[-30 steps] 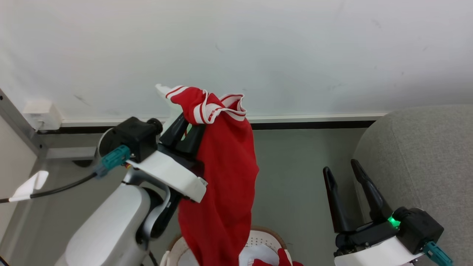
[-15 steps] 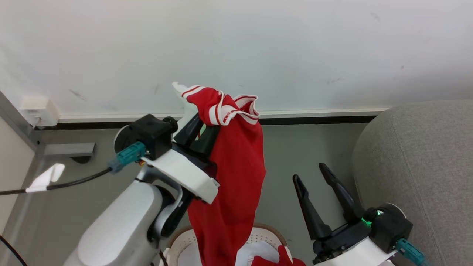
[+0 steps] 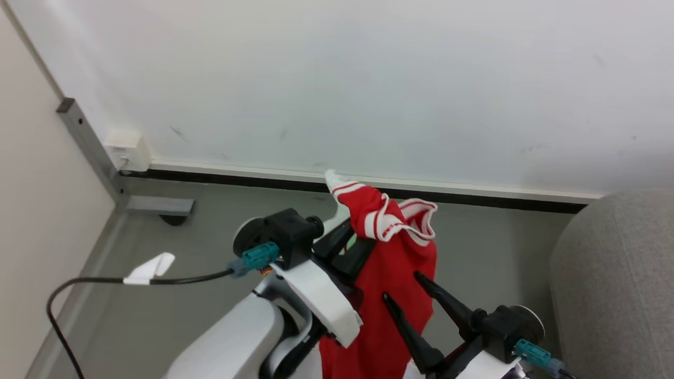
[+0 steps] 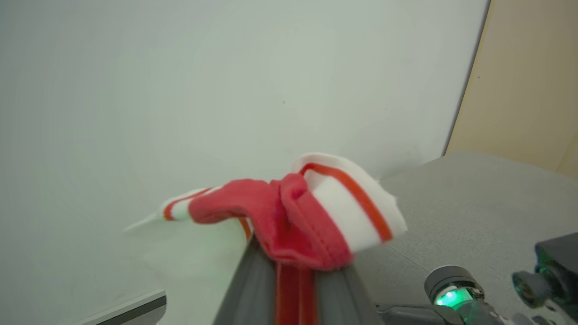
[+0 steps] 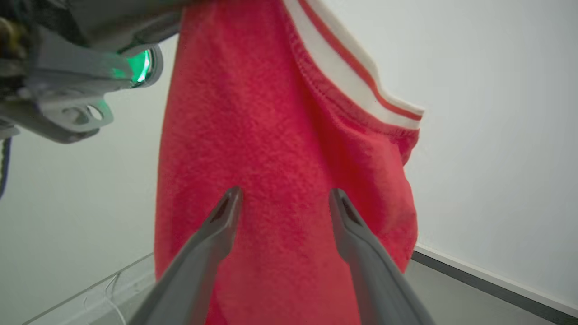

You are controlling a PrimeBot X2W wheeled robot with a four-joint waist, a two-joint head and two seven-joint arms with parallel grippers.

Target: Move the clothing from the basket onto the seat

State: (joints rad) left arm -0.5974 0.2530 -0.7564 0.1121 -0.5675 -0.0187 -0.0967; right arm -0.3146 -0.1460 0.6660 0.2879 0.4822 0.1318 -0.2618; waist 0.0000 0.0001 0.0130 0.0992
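Two fingers of our left gripper (image 3: 354,246) are clamping the white-striped edge of the red clothing (image 3: 394,276), which is dangling above the floor (image 3: 210,247), apart from the grey seat (image 3: 616,284). We are holding the fingers of the right gripper (image 3: 403,285) wide apart near the cloth, gripping nothing.

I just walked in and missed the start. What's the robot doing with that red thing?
The robot's left hand is shut on the red clothing near its white-striped trim and holds it up, so it hangs in front of the wall. The right hand is open, with its fingers pointing at the hanging cloth but not closed on it. The seat is off to the robot's right, and the clothing is not yet on it.
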